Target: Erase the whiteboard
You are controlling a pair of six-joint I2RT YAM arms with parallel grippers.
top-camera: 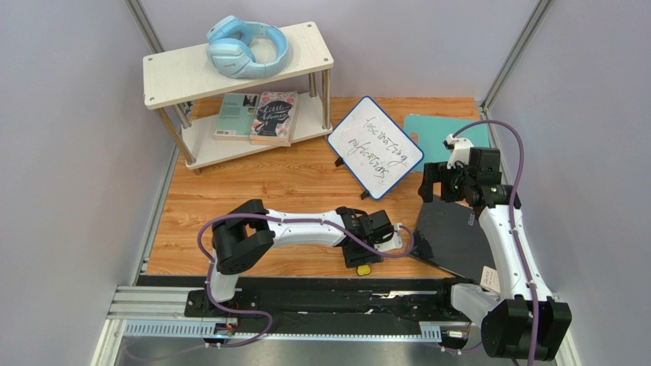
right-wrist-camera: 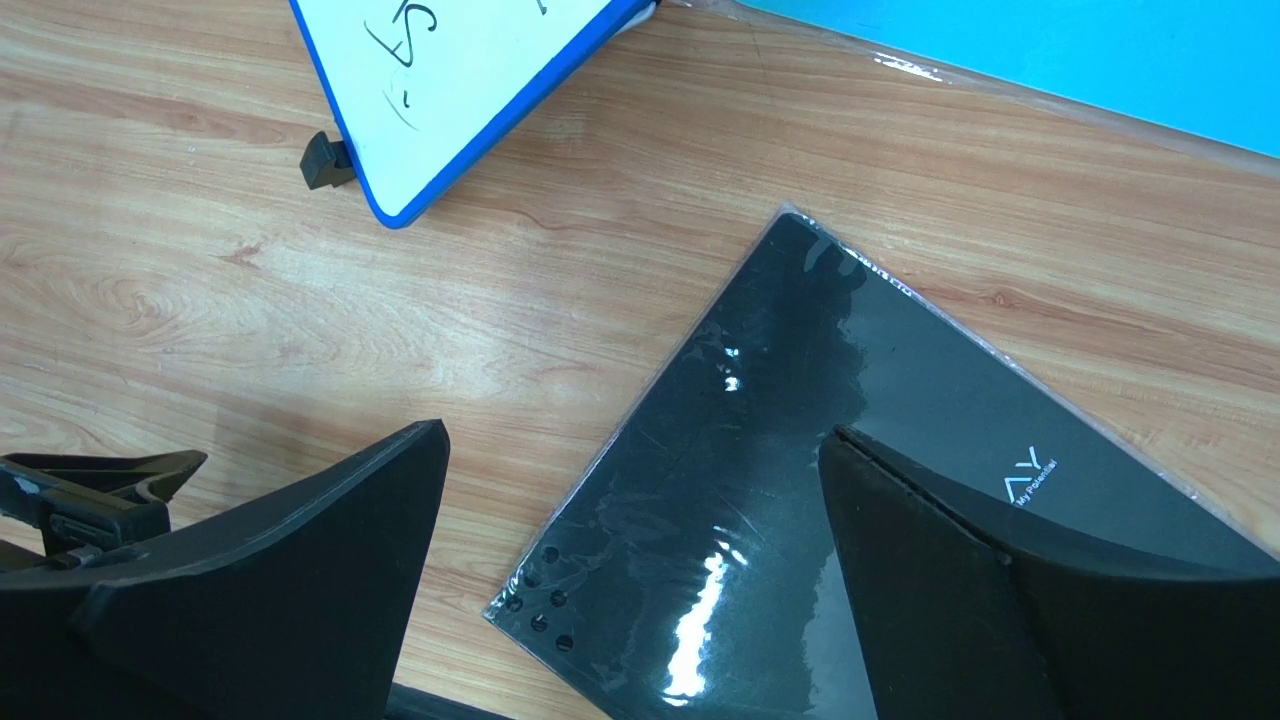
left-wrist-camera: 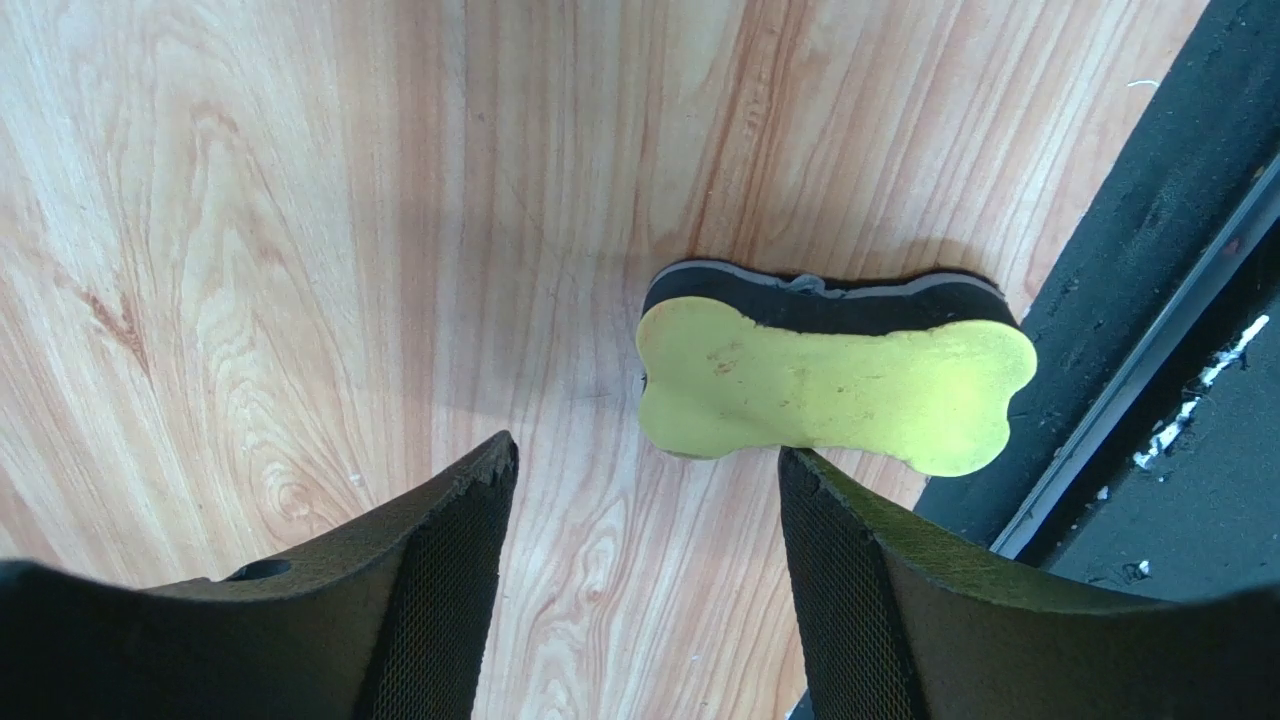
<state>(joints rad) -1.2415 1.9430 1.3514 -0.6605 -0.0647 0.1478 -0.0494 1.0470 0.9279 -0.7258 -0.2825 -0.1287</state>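
Hovering just short of the yellow eraser (left-wrist-camera: pixel 834 393), the left fingers (left-wrist-camera: pixel 451 570) gape empty, the right fingers (right-wrist-camera: pixel 301 570) too; next comes straddling and pinching it, the inked whiteboard (top-camera: pixel 376 148) standing farther back on the bench (top-camera: pixel 267 183).

I saw the whiteboard (top-camera: pixel 375 147) just right of centre in the upper half of the overhead frame. It was a small white rectangle with a thin blue frame and rounded corners, turned diagonally and propped on black feet. Two lines of dark handwriting ran across it, unerased. The right wrist view caught one blue-edged corner at its top left.
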